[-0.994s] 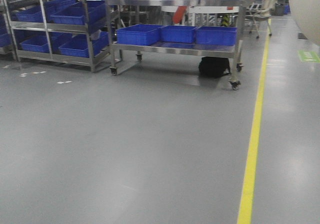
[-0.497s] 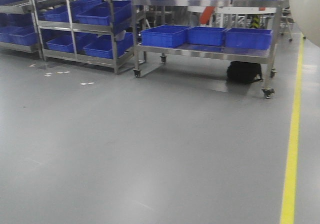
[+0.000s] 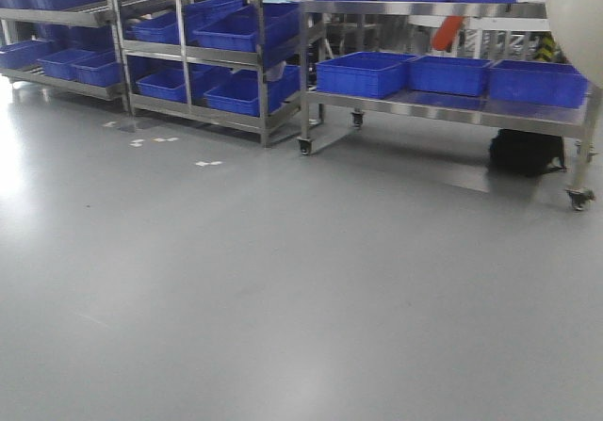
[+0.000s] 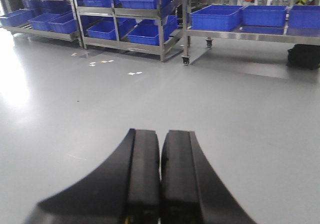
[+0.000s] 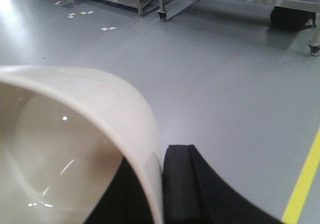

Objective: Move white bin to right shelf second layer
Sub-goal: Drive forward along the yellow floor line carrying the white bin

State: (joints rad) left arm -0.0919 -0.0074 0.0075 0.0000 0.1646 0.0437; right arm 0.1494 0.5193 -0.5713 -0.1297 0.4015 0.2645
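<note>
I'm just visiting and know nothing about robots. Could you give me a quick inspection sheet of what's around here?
Surface: bare grey floor, yellow line at right.
Job's things: white bin gripped at its rim.
Clutter: small white scraps on floor; black bag under wheeled trolley.
Grippers: left pincer shut, empty; right pincer shut on the bin's rim.
Cables: nothing seen.
Surroundings: steel racks with blue crates.

Glossy, empty white bin (image 5: 95, 101), gripped at its rim.
</note>
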